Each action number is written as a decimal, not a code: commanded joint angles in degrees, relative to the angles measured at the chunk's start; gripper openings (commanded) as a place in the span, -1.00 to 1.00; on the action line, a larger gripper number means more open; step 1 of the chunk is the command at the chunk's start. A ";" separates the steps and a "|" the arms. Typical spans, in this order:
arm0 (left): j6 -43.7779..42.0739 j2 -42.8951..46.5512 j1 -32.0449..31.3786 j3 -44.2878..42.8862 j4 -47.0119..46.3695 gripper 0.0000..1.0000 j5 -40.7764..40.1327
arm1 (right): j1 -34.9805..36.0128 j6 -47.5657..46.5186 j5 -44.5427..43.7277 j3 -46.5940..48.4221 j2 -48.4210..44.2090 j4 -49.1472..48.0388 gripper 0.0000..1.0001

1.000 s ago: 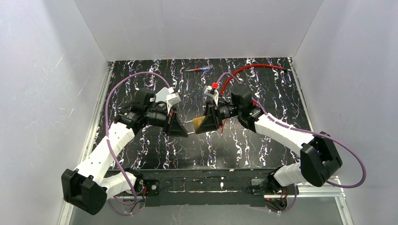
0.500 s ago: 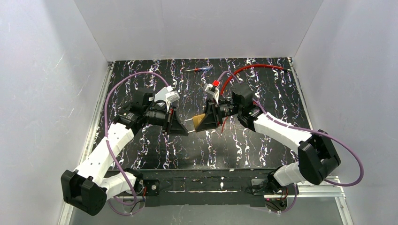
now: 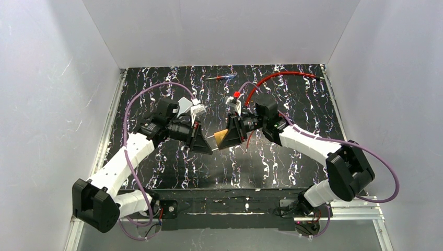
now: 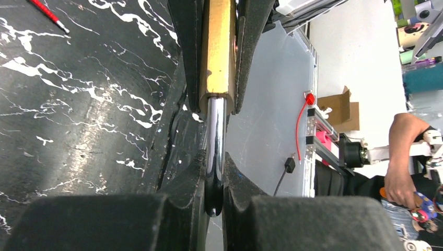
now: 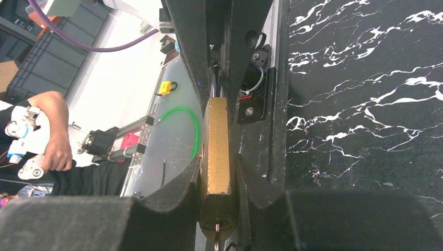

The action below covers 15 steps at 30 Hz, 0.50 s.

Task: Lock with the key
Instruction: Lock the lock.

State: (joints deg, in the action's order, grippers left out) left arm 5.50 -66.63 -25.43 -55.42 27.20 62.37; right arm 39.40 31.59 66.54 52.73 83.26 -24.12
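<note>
Left wrist view: left tool (image 4: 214, 175) is pinched tight on the shackle (image 4: 215, 130). Opposite, the right tool (image 5: 217, 178) clamps the padlock body (image 5: 215, 141), bracing both halves for locking.

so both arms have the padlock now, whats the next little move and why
Probably ease the left pincer toward the right pincer, pressing the chrome shackle into the brass body. The left is shut on the shackle, the right clamps the body, and a stretch of bare shackle shows between them. Whether it is already seated I cannot tell.
</note>
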 commanded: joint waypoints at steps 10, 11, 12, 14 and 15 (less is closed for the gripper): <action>8.12 -5.18 -3.38 -6.61 -19.81 -1.00 -3.91 | 8.09 6.13 -1.42 -0.67 2.03 -13.84 -0.97; 8.06 -5.23 -3.36 -6.83 -19.89 -1.00 -4.18 | 8.21 6.16 -1.46 -1.03 2.13 -13.86 -0.97; 7.81 -5.26 -3.32 -7.33 -19.72 -1.00 -4.34 | 8.36 6.12 -1.45 -1.39 2.09 -13.92 -0.97; 7.59 -5.46 -3.31 -7.99 -19.69 -1.00 -4.45 | 8.62 6.24 -1.50 -1.74 2.19 -14.06 -0.97; 7.80 -5.75 -3.35 -8.25 -19.91 -1.00 -4.37 | 8.83 6.33 -1.50 -1.75 2.29 -14.15 -0.97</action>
State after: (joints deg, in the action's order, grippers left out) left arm 9.78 -69.60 -26.72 -56.27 27.53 62.83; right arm 39.38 38.20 67.11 50.81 84.60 -30.37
